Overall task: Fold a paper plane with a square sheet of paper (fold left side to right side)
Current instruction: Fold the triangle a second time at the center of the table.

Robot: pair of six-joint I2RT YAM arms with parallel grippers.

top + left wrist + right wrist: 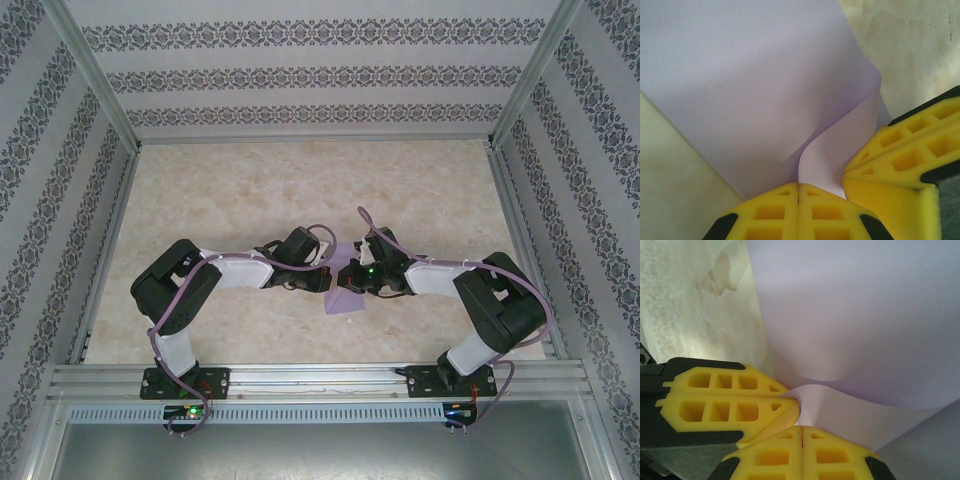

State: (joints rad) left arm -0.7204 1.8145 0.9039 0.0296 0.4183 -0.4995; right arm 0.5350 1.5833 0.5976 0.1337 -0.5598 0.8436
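A: Lavender paper, thin. The square sheet of paper (345, 292) lies on the marbled table (250, 190), mid-width, partly hidden under the two wrists.

B: Flat?

A: No. One edge is lifted and curled into a soft S right at the fingertips. The rest spreads away from both wrist cameras.

B: Who has it?

A: Left gripper (799, 192), jaws closed. The curled edge runs straight into its seam, so I judge it pinched there. Right gripper (802, 432) is also closed, with its tips against the same flap. Whether any paper is caught inside, I cannot tell.

B: And the two against each other?

A: Tip to tip, at an angle, meeting over the sheet. Neither arm is the nearer one.

B: So the fold?

A: My guess is that the lifted edge must travel across toward the right arm's side. That puts the right gripper in its path.
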